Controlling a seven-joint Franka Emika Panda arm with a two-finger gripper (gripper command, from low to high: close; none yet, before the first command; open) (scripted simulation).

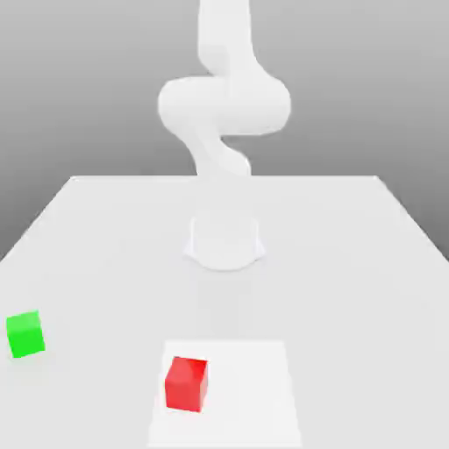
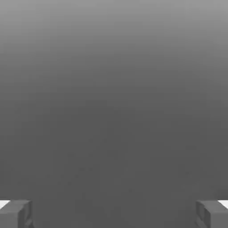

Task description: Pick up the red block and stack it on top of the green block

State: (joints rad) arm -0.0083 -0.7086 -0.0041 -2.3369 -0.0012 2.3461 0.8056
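Observation:
The red block rests on a lighter square patch of the white table, near the front and slightly toward the exterior view's left. The green block sits apart from it at the table's edge on the exterior view's left. In the hand view my gripper is open, its two grey fingertips standing far apart with nothing between them, facing plain grey background. Neither block is near the fingers.
The white arm rises from its round base at the middle of the white table. A pale square patch lies under the red block at the front.

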